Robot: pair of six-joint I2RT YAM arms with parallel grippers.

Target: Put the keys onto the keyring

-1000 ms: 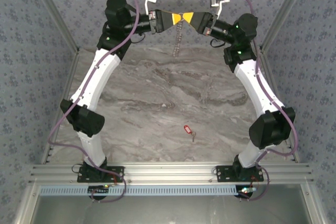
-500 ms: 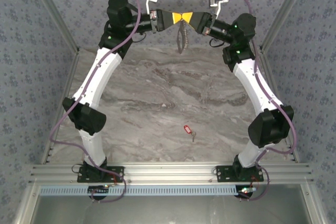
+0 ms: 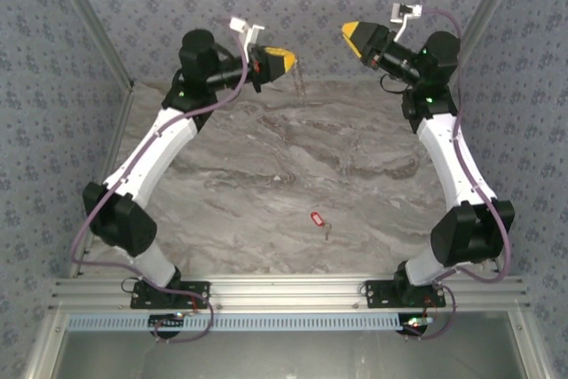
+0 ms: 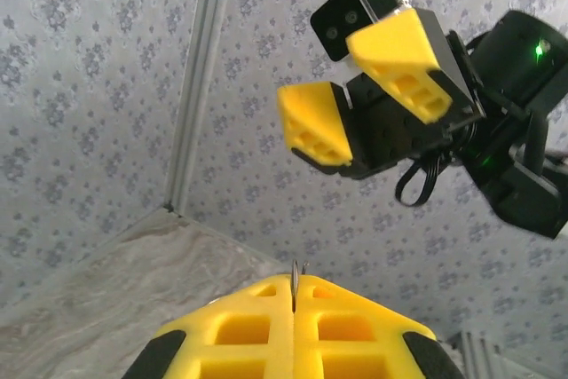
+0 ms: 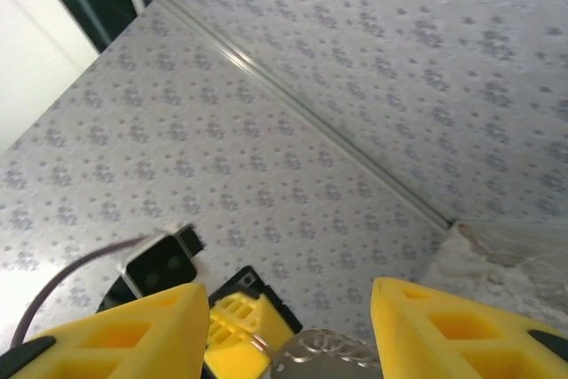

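table [image 3: 231, 166]: grey marbled top, both arms raised over its far edge.
left gripper [image 3: 289, 61]: jaws pressed together, clamped on the top end of the keyring [image 3: 300, 77].
right gripper [image 3: 348, 35]: jaws apart, facing the left gripper across a gap.
keyring: thin pale strip, hangs down from the left gripper's tips.
key [image 3: 315, 217]: red head, lies on the table near its front, well apart from both grippers.

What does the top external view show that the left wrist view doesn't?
Top external adds the red key lying on the table and the keyring dangling from the left gripper. Left wrist adds the clear gap between the fingers of the right gripper and the left fingers pinching a thin edge. Both share the two grippers, apart, above the table.
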